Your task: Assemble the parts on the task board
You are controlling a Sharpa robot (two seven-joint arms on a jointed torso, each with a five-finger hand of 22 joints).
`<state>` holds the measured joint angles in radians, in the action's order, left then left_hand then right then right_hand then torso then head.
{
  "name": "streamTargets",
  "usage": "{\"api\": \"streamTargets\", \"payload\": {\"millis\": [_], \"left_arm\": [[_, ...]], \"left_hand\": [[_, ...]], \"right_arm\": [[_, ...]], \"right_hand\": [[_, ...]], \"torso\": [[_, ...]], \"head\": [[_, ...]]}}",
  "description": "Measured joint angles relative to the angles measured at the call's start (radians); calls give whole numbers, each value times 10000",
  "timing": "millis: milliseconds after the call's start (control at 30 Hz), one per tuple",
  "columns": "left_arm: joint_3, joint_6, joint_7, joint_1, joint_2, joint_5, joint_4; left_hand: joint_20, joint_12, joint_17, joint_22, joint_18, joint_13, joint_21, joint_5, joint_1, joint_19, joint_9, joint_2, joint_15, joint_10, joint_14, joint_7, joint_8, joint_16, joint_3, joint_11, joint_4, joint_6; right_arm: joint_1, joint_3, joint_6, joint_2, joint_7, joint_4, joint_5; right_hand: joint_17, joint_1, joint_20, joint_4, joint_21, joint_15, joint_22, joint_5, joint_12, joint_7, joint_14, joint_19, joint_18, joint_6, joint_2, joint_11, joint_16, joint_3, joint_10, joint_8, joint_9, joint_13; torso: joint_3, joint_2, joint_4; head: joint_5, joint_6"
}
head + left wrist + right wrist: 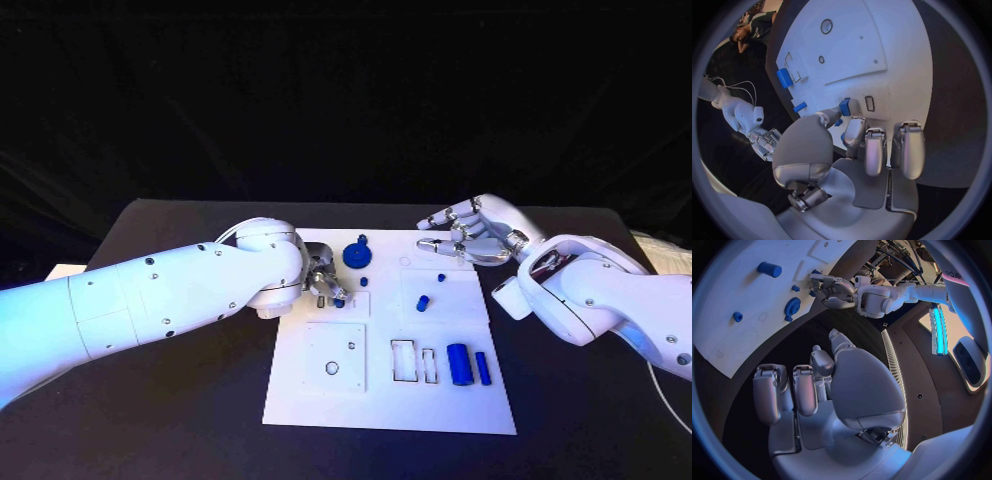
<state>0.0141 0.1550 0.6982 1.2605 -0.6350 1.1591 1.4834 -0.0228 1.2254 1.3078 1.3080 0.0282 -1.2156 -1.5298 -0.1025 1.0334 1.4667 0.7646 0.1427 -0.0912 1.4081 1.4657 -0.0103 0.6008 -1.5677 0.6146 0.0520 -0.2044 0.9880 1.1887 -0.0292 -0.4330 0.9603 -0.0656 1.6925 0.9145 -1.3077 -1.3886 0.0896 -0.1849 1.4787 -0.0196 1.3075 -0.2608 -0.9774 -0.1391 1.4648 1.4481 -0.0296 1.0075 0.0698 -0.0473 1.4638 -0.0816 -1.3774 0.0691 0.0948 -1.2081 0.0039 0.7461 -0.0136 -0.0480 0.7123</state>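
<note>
The white task board (pixel 387 400) lies mid-table. My left hand (pixel 320 280) is at the board's left edge and hovers over a small blue part (pixel 844 106) on the board near a small slot (pixel 869 103). My right hand (pixel 469 232) hovers over the board's far right corner with its fingers apart and nothing in them. A round blue part (pixel 358 256) sits at the far edge, and a short blue peg (pixel 423 302) stands mid-board. A blue cylinder (pixel 459 364) and a thin blue bar (pixel 483 368) lie at the right.
Two narrow rectangular slots (pixel 405 362) lie left of the cylinder, and a square panel with an oval hole (pixel 332 367) is at the board's near left. Black table (pixel 173 420) surrounds the board. The left forearm (pixel 159 300) spans the table's left side.
</note>
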Motion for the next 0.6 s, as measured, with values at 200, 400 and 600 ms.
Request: {"api": "streamTargets", "payload": {"millis": [200,400,600], "left_arm": [[7,35,0,-7,14,0,-25],[10,88,0,-12,34,-6,-49],[8,116,-9,-11,38,-7,-75]], "left_hand": [[0,66,-1,-1,2,-63,0,-5,-264,0,14,28,0,71,0,-3,-7,0,-247,-1,-137,75],[0,94,-1,-2,5,-85,-38,-7,-623,0,40,38,0,107,0,-20,-7,0,-670,33,-390,165],[36,176,-1,-2,19,-154,-75,-8,-870,-37,114,131,-72,179,-2,16,-8,0,-1421,35,-698,271]], "right_arm": [[0,0,0,3,0,0,-3],[0,0,0,4,0,0,-7],[0,0,-3,13,-4,4,-22]], "right_hand": [[1,0,0,0,0,0,-1,-25,0,0,0,0,0,0,0,-15,0,0,15,0,0,6],[1,0,0,-3,0,0,-1,-25,46,0,0,0,0,0,0,-15,-55,3,15,0,0,16],[2,4,21,-132,0,0,-1,-63,46,0,0,-21,0,0,-4,-15,-55,132,15,0,-1,32]], "torso": [[-1,0,-3],[-1,-2,-6],[-2,-3,-2]], "head": [[10,29],[11,29],[4,28]]}}
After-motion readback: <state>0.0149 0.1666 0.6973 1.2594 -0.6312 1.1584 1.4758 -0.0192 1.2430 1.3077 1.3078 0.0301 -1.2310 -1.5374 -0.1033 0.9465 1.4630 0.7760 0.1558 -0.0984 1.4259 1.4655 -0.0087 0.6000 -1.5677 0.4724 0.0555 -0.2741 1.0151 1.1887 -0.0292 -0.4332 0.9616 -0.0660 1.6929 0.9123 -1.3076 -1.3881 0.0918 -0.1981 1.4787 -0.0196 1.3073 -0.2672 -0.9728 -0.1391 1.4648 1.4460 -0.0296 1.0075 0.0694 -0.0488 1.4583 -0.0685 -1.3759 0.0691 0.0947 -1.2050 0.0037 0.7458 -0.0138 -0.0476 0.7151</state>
